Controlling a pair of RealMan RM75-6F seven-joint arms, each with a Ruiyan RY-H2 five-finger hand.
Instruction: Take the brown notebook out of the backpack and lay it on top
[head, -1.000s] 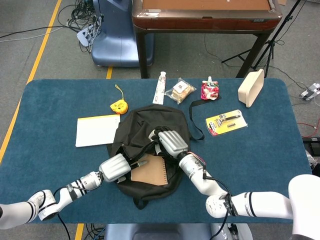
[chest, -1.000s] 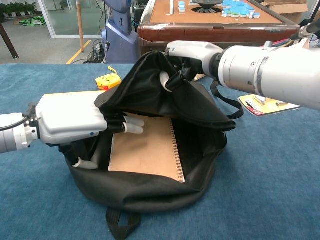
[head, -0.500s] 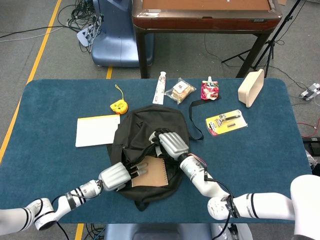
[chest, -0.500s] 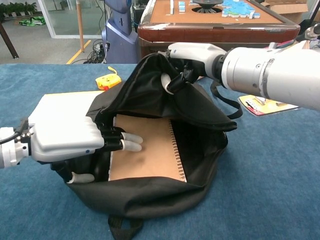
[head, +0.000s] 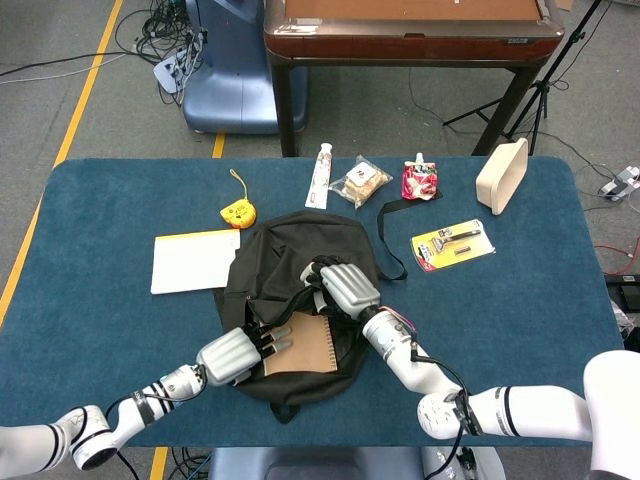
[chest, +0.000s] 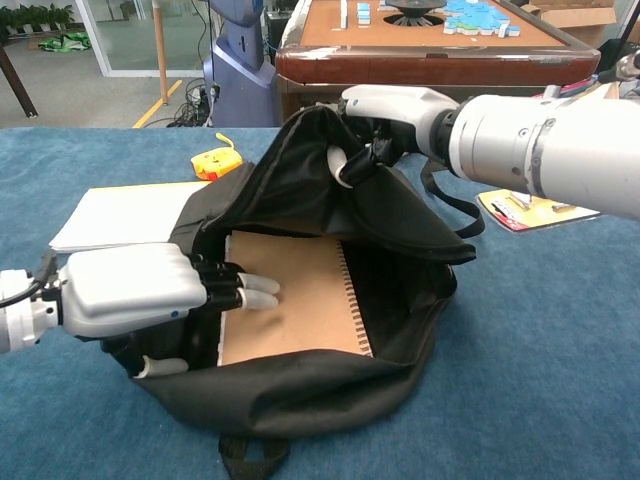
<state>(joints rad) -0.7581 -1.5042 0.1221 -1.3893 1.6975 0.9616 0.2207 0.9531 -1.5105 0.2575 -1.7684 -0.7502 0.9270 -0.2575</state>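
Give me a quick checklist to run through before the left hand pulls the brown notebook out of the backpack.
1. Backpack mouth held open: ok, the right hand grips the upper flap and lifts it.
2. Brown notebook reachable: ok, its cover shows inside the opening.
3. Left hand has a real grip: cannot tell, fingertips rest on the cover, thumb sits below at the backpack's left wall.
4. Exit path clear: not ok, the near rim of the backpack covers the notebook's lower edge.
5. Room on top of the backpack: not ok yet, the right hand is holding that flap up.
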